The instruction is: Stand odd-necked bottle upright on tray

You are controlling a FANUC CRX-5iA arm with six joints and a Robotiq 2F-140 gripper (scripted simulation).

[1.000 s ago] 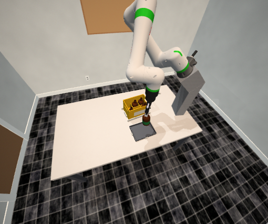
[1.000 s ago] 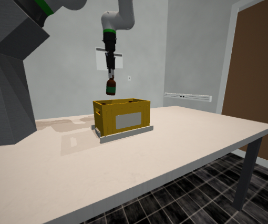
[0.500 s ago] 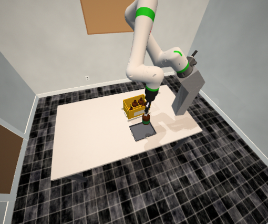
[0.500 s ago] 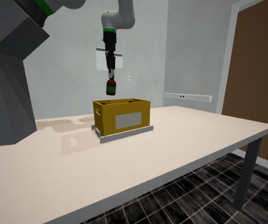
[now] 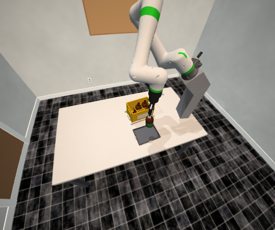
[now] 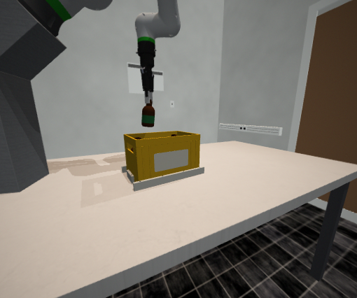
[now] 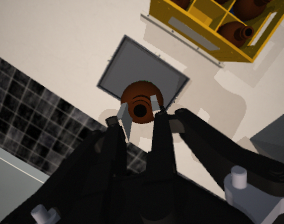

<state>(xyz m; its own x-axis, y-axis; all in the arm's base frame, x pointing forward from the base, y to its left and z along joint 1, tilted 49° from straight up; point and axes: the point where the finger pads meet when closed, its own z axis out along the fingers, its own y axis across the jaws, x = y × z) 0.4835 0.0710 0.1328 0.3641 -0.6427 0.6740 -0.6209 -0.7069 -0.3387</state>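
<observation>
At the near edge of the wrist view we see our black gripper [image 7: 141,116] with its fingers closed most of the way on the neck of a brown bottle [image 7: 140,104], one pad on either side of the opening. We hold the bottle upright in the air; in the exterior view it [image 6: 148,115] hangs well above the rim of the crate, and a green band wraps its lower body. Below it on the table [image 5: 92,140] lies the dark grey tray [image 5: 142,139], and from the wrist the bottle lines up over the tray's [image 7: 118,65] near part. Just beyond the tray stands the yellow crate [image 5: 135,114], close beside it but apart, with other brown bottles [image 5: 138,106] standing upright in its compartments. We cannot count all of them here. Behind the crate the white arm [image 5: 146,48] rises toward its grey pedestal [image 5: 193,94].
</observation>
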